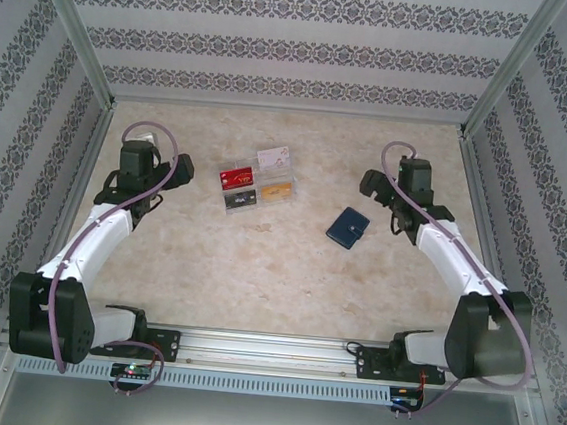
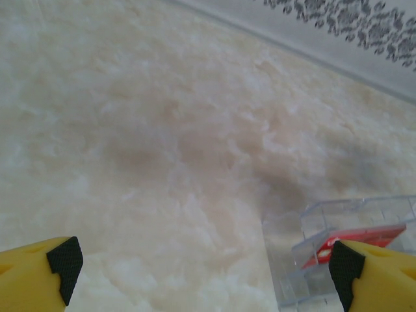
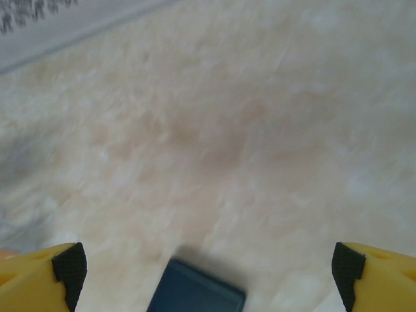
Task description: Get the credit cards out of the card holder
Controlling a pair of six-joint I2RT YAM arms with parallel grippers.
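The credit cards lie side by side in a clear compartmented tray (image 1: 222, 165) at the table's middle: red (image 1: 236, 176), white-pinkish (image 1: 273, 158), black (image 1: 239, 200) and orange-gold (image 1: 276, 190). The card holder (image 1: 347, 227), a dark navy wallet, lies closed to the tray's right. My left gripper (image 1: 179, 173) hovers open just left of the tray. In the left wrist view the tray's clear wall (image 2: 312, 224) and the red card (image 2: 367, 235) sit by the right fingertip, the left gripper (image 2: 205, 266) empty. My right gripper (image 1: 370, 185) is open, above and right of the card holder (image 3: 195, 294).
Patterned walls with metal posts close in the marble-look table (image 1: 288, 273) at the back and both sides. A rail (image 1: 270, 350) with both arm bases runs along the near edge.
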